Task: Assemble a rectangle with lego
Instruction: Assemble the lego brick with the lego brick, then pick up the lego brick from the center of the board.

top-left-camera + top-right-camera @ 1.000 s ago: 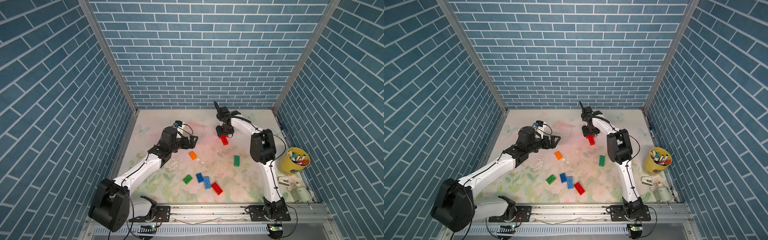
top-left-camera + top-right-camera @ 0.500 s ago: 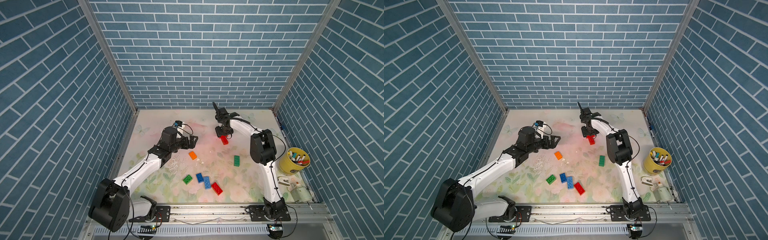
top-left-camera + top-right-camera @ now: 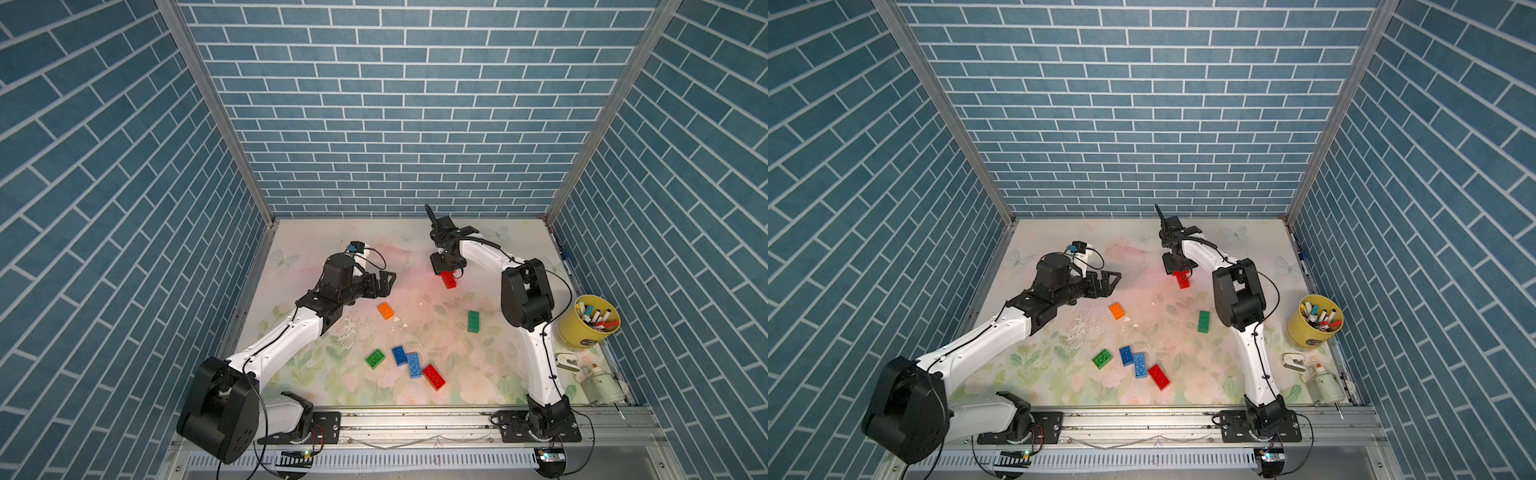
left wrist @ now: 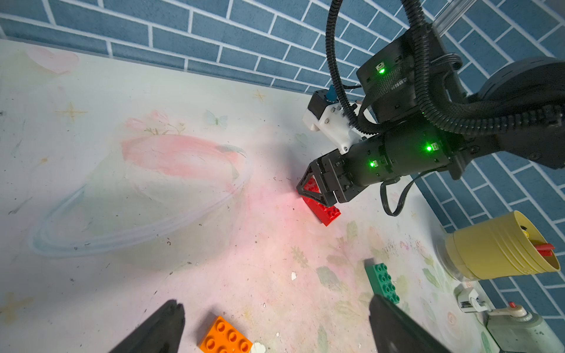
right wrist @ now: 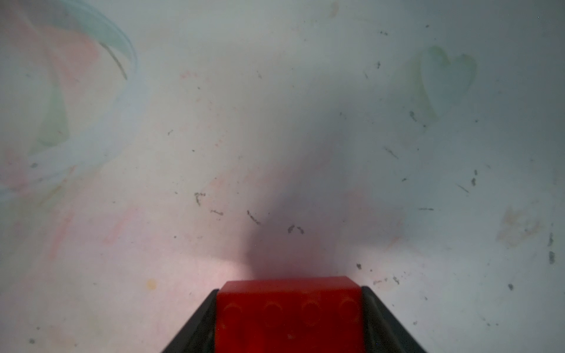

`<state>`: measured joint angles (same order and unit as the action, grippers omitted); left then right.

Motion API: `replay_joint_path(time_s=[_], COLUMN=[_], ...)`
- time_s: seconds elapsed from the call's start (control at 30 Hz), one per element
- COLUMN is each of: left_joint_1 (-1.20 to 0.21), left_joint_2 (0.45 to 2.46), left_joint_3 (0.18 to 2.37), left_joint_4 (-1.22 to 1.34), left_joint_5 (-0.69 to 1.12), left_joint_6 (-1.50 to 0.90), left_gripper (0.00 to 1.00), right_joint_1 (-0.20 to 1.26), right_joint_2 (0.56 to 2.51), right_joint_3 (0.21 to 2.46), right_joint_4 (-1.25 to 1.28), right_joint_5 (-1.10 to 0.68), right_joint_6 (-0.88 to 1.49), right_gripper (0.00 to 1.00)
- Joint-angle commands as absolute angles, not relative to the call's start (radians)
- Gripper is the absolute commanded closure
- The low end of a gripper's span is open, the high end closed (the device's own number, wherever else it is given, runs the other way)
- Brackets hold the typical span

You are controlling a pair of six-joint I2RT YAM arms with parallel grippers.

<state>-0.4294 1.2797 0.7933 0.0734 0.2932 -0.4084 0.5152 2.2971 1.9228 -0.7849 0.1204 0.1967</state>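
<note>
My right gripper (image 3: pixel 448 272) is shut on a red lego (image 3: pixel 448 279) near the back middle of the mat. In the right wrist view the red lego (image 5: pixel 289 314) fills the gap between both fingers. In the left wrist view a second red lego (image 4: pixel 325 211) juts out from under the right gripper (image 4: pixel 315 191), close to the mat. My left gripper (image 3: pixel 384 282) is open and empty above the mat, just behind an orange lego (image 3: pixel 385 310). The orange lego (image 4: pixel 226 337) lies between the open left gripper's (image 4: pixel 275 305) fingers, lower down.
A green lego (image 3: pixel 473 321) lies right of centre. Near the front lie another green lego (image 3: pixel 375 359), two blue ones (image 3: pixel 399 355) (image 3: pixel 413 365) and a red one (image 3: pixel 434 377). A yellow cup of markers (image 3: pixel 588 328) and a small bottle (image 3: pixel 598 384) stand at the right edge.
The right gripper has barely shifted with the red lego still in it. The left arm has not moved.
</note>
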Motion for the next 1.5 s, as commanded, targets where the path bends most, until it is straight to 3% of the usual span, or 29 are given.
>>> replay_joint_path(time_s=[0.0,0.3,0.6,0.8,1.03,1.27,1.47], left_joint_1=[-0.423,-0.422,-0.422,-0.422,-0.467,-0.567,-0.616], left_joint_2=[1.271,1.267,1.258,1.248,1.203,1.167,1.146], left_joint_3=[0.805,0.804,0.801,0.796,0.794,0.815,0.811], left_joint_4=[0.083,0.084,0.084,0.092,0.078,0.023,0.021], left_joint_5=[0.294,0.296,0.297,0.311,0.271,0.194,0.186], left_joint_6=[-0.407,-0.407,-0.407,-0.402,-0.344,-0.277,-0.277], left_gripper=[0.00,0.00,0.00,0.00,0.00,0.00,0.00], right_joint_1=[0.522,0.520,0.520,0.519,0.517,0.513,0.495], right_joint_2=[2.311,2.242,2.202,2.135,1.997,1.772,1.722], right_joint_3=[1.880,1.866,1.840,1.826,1.775,1.532,1.432], right_joint_4=[-0.862,-0.816,-0.797,-0.805,-0.932,-0.986,-1.062], right_joint_5=[0.131,0.173,0.147,0.120,0.056,0.015,0.018], right_joint_6=[0.250,0.336,0.356,0.341,0.219,0.134,0.288], right_gripper=[0.49,0.46,0.26,0.18,0.20,0.25,0.26])
